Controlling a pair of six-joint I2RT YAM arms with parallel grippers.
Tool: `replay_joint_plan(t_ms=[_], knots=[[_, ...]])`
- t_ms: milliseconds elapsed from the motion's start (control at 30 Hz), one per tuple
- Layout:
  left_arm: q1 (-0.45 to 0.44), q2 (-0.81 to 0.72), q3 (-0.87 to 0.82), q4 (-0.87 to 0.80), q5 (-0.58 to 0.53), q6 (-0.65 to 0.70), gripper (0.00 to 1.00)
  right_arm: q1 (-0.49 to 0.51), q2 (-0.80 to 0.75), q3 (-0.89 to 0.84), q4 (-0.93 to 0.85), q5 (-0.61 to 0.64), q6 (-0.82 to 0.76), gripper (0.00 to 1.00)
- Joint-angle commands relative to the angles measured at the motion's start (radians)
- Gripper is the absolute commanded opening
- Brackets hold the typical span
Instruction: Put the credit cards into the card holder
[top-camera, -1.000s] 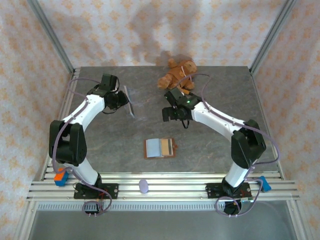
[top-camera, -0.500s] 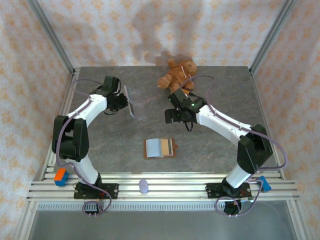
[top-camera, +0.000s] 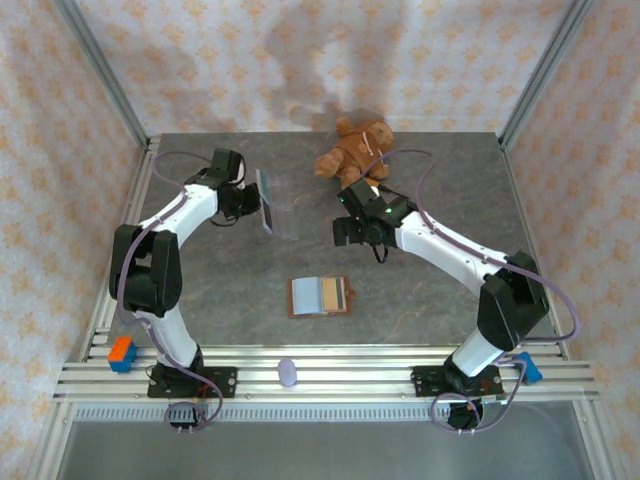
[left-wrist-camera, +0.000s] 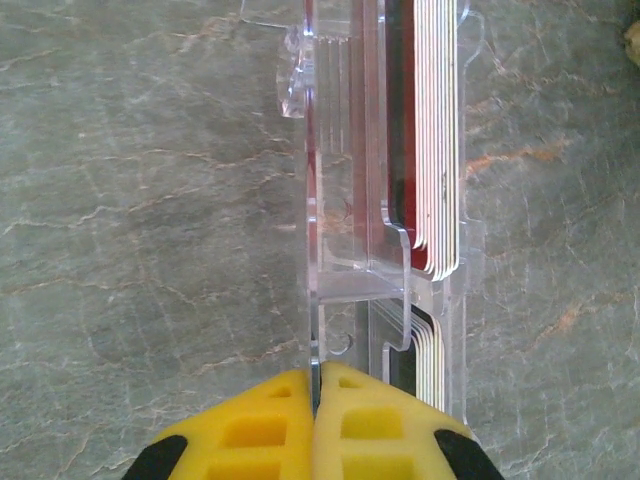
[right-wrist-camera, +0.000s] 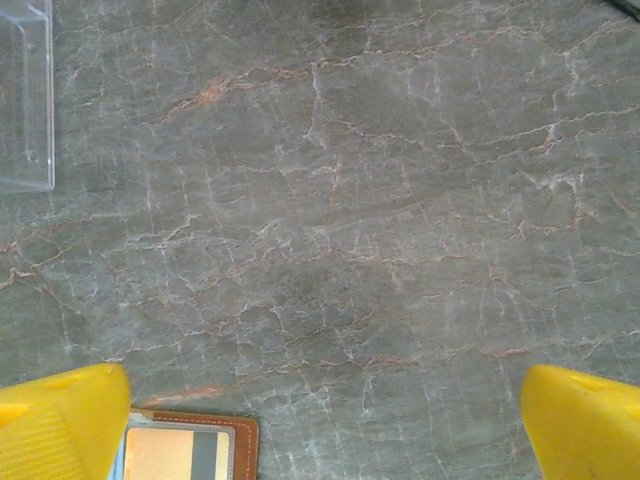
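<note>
Two arms work over a grey surface (top-camera: 430, 300). The clear case (left-wrist-camera: 345, 200) runs lengthwise straight away from the left fingers (left-wrist-camera: 330, 425), which are clenched on its thin near wall. Stacked credit cards (left-wrist-camera: 435, 150) stand on edge inside it. The right fingers (right-wrist-camera: 585, 425) are spread wide, holding nothing, near the open brown card holder (top-camera: 320, 296) at mid-surface.

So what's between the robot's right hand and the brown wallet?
Nothing. There is just bare grey table between the right hand and the brown wallet. The top view shows it best.
</note>
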Motion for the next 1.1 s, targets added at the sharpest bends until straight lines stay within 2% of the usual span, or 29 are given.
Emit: replay_joint_plan(t_ms=[0,133,300,367,600,767,867,1067], knots=[[-0.038,0.021,0.075,-0.076,0.058,0.112,0.0,-0.01,-0.017,0.048,-0.031,0.061,-0.007,1.0],[-0.09,0.058,0.158,-0.172,0.106,0.231,0.0,-0.039,-0.025,0.055,-0.021,0.043,0.025,0.99],[-0.151,0.093,0.214,-0.223,0.145,0.346,0.0,-0.158,-0.031,0.056,0.033,-0.195,0.174,0.91],[-0.165,0.127,0.23,-0.229,0.141,0.388,0.0,-0.175,-0.01,0.078,0.037,-0.226,0.205,0.9],[-0.174,0.217,0.299,-0.226,0.148,0.43,0.0,-0.2,0.08,0.179,0.0,-0.264,0.278,0.89],[-0.19,0.233,0.293,-0.195,0.207,0.457,0.0,-0.21,0.136,0.196,0.052,-0.336,0.447,0.87],[-0.228,0.231,0.265,-0.16,0.223,0.453,0.0,-0.21,0.187,0.228,0.068,-0.371,0.536,0.87],[-0.285,0.196,0.179,-0.085,0.23,0.43,0.0,-0.211,0.252,0.301,0.026,-0.308,0.603,0.86]])
